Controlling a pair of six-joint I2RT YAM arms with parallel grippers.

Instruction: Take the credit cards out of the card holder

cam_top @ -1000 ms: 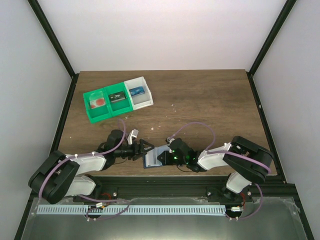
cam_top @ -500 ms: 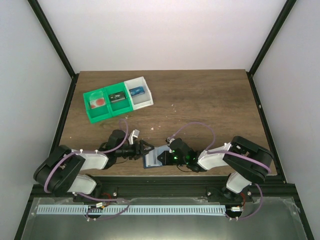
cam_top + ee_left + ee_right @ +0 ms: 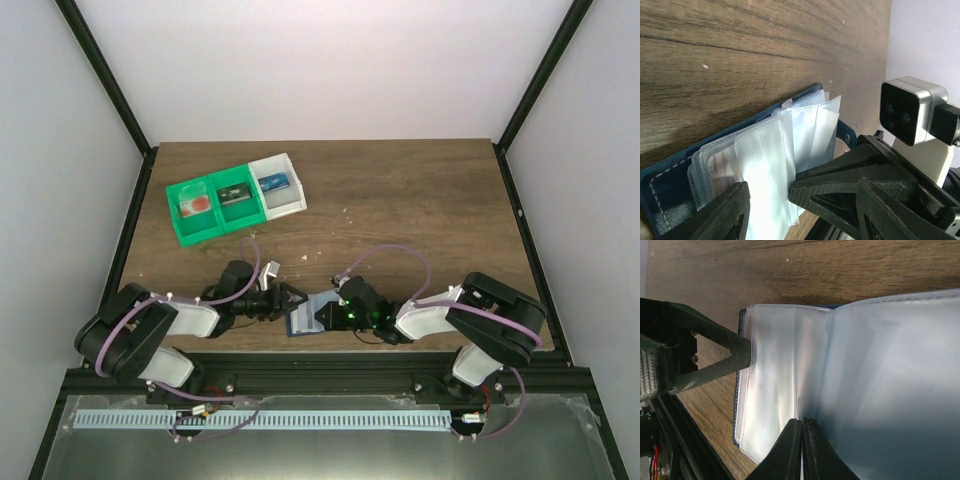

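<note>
Card holder [image 3: 303,318] lies open at the near edge of the surface [image 3: 420,200], between my two grippers, with its clear sleeves [image 3: 780,390] fanned up. The right gripper [image 3: 320,315] is pinched tight on a sleeve edge. The left gripper [image 3: 289,298] has its jaws apart, straddling the sleeves. One of the credit cards [image 3: 715,167] shows faintly through the plastic (reddish print, too blurred to read). Far left, the tray [image 3: 200,237] holds one small item per compartment.
</note>
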